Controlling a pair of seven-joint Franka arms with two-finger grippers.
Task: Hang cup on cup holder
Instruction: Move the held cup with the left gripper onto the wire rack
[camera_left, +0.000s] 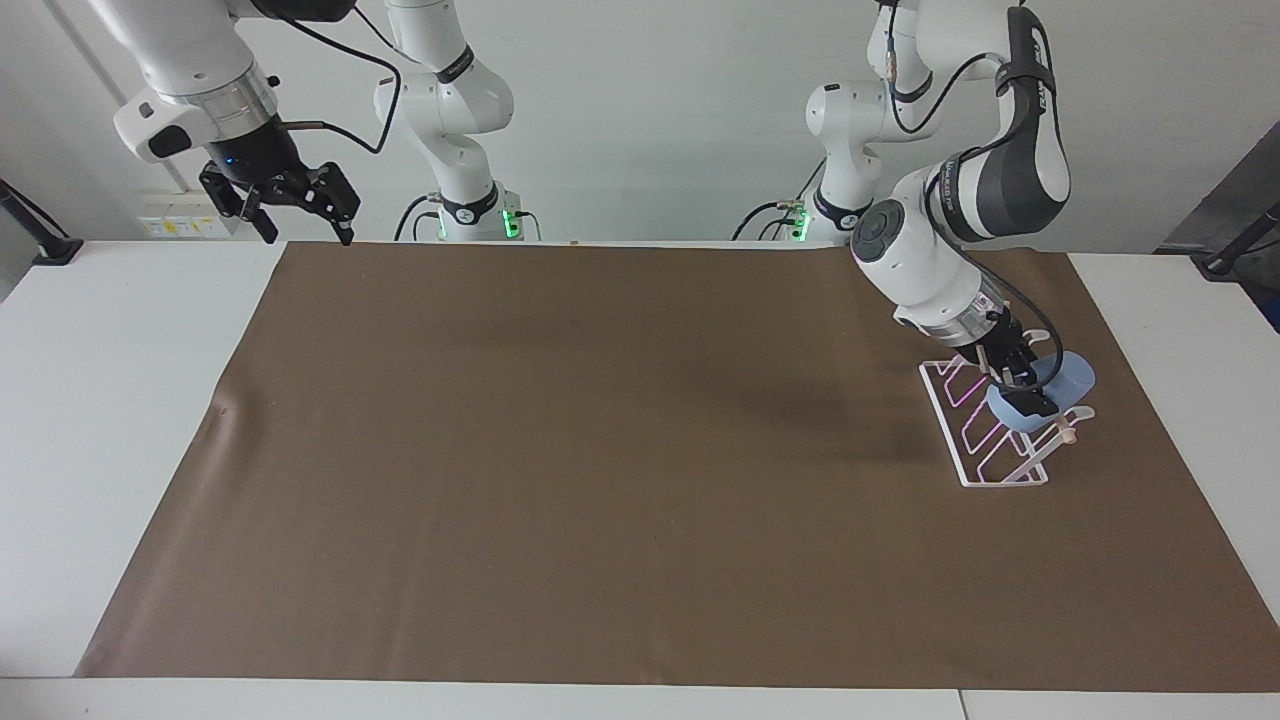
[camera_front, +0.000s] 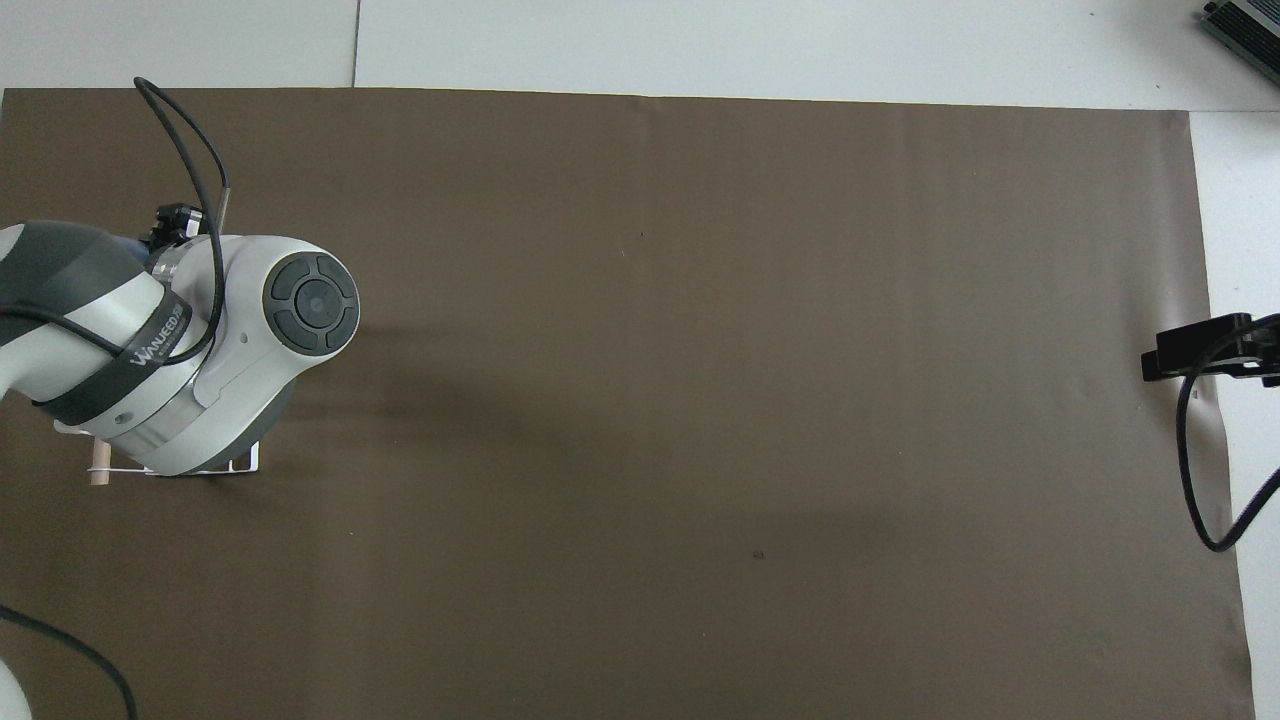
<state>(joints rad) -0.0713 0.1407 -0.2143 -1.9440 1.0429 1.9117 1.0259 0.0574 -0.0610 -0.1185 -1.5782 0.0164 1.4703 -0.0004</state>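
Cup tilted over cup holder, pinched in left gripper.

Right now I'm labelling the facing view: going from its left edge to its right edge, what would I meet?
Right pincer, open and raised at the right arm's end of the table → bare brown mat → cup holder, where the left pincer is shut on the cup.

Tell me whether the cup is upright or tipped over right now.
Tipped. The cup lies on its side over the cup holder, near its wooden dowel, with the left hand shut on it.
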